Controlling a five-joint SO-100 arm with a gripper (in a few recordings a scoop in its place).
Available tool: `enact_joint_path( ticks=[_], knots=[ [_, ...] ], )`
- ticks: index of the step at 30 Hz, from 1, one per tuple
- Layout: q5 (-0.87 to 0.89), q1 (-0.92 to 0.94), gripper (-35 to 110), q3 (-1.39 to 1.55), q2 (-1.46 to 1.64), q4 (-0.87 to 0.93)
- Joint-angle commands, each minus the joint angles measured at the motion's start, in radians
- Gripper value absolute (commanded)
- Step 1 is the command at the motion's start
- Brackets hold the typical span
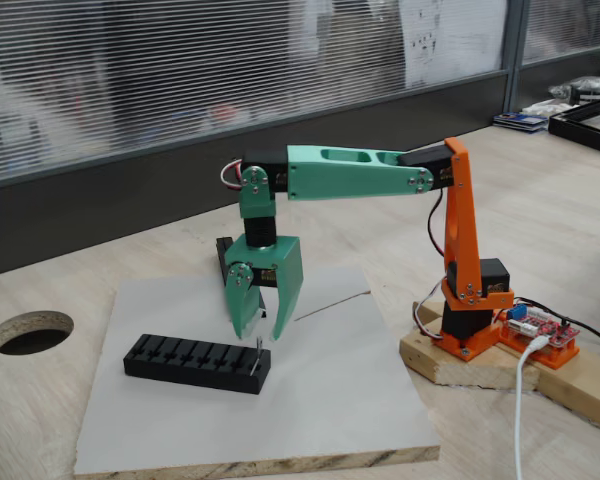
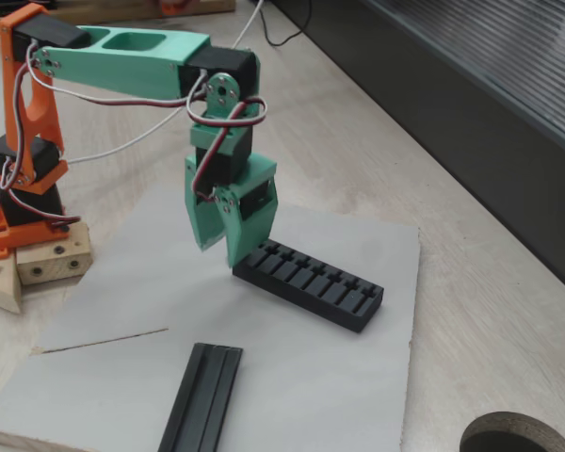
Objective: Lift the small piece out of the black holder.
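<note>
The black holder (image 1: 195, 362) (image 2: 311, 282) is a low slotted block lying on the grey board (image 1: 350, 400) (image 2: 358, 377). The small piece (image 1: 258, 355) is a thin silvery sliver standing upright in the slot at the holder's right end in a fixed view. My green gripper (image 1: 259, 330) (image 2: 222, 247) points straight down just above that end of the holder. Its fingers are open and straddle the spot over the sliver, with nothing held between them. In the other fixed view the near finger (image 2: 242, 247) hides the sliver.
A narrow black grooved rail (image 2: 202, 386) lies on the board, partly behind the gripper (image 1: 223, 255). A hair-thin dark crack runs into the board from its edge. A round hole (image 1: 30, 331) (image 2: 518, 435) is cut in the wooden table. The orange arm base sits on a wood block (image 1: 450, 362) (image 2: 40, 266).
</note>
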Motion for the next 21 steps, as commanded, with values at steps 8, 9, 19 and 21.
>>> enact_joint_path(
  ticks=[8,9,19,21],
  knots=[
    [0.006,-0.014,31,0.02,0.012,0.005],
    [0.006,-0.014,31,0.021,0.012,0.005],
    [0.006,-0.006,31,0.021,0.011,0.005],
    [0.006,-0.006,31,0.023,0.011,0.005]
  ],
)
